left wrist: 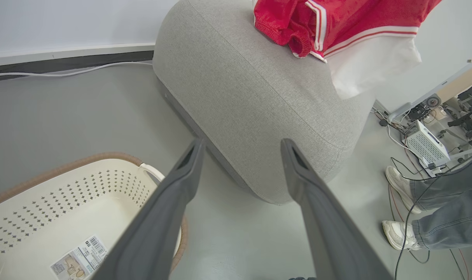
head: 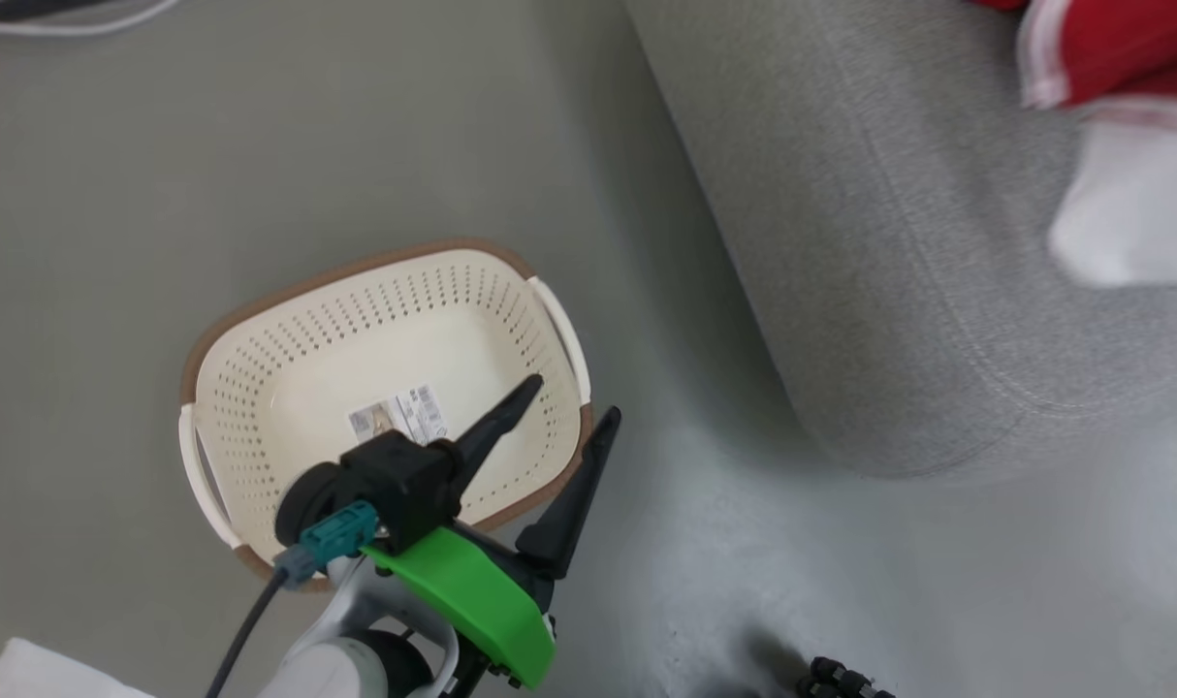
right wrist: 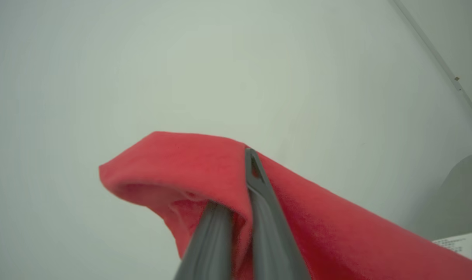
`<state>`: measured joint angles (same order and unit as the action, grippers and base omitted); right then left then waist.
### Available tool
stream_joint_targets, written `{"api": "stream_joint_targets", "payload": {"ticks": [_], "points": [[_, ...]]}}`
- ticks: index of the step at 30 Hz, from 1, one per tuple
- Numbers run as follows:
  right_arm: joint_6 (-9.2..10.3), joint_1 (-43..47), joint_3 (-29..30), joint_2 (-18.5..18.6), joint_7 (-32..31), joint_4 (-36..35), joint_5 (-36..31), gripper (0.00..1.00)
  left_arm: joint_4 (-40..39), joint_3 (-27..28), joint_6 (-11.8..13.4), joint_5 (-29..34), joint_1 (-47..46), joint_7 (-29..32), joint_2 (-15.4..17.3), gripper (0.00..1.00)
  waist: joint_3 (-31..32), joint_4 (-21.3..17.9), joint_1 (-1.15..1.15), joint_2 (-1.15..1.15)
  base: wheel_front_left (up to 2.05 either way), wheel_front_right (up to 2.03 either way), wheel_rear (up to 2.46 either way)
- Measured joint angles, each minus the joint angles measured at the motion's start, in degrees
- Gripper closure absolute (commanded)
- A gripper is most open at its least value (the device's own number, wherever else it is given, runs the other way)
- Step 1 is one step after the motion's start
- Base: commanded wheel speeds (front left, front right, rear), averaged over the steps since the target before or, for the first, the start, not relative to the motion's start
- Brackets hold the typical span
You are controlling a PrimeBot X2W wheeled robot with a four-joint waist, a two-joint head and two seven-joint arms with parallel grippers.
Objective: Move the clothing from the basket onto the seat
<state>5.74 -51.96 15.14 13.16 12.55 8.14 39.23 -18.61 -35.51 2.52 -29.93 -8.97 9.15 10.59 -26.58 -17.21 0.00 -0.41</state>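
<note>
Clothing is out of the basket: its cream floor shows bare but for a small label, and it stands on the grey floor to the left of the seat, near it but apart.

The right hand has its two fingers pressed together on a fold of the red garment, with cloth draped over one finger and trailing down to the right. In the head view that red garment and a white cloth below it sit blurred at the far right, over the seat's top. From the left wrist they appear bunched on the seat's far side, the white part hanging past its edge. Whether the bundle rests on the cushion or hangs just above it I cannot tell.

The left hand is spread and holds nothing. It hovers over the basket's near right corner, fingers pointing up and right toward the seat's rounded near end.

The coming move likely belongs to the right hand alone. The seat lies under the cloth it pinches, so it should need only to lower and let go, keeping the white part from sliding off the edge. A person stands on the floor beyond the seat, well apart from both hands.
</note>
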Motion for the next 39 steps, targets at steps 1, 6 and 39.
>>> {"api": "stream_joint_targets", "payload": {"ticks": [1, 6, 39], "points": [[0.13, -2.3, 0.64, 1.34, 0.0, 0.3, -0.03, 1.0, -0.43, 0.45, 0.12, 0.05, 0.0, 0.22, 0.46, 0.0, -0.79, 0.39, 0.0, 0.0, 0.0, 0.0, 0.0], [0.53, -8.9, 2.57, 8.7, -0.79, 3.56, -2.52, 1.0, -3.25, 1.46, 0.51, 0.05, -0.01, 0.23, 0.8, 0.0, -4.81, 2.36, 0.0, 0.0, 0.0, 0.0, 0.0], [1.34, -9.6, -8.43, 5.57, 1.88, 30.51, -20.67, 0.0, -7.55, 7.68, -0.57, 1.68, -4.05, 0.05, 5.83, 0.0, -21.32, 0.08, 0.01, 0.0, 0.0, 0.0, 0.0]]}}
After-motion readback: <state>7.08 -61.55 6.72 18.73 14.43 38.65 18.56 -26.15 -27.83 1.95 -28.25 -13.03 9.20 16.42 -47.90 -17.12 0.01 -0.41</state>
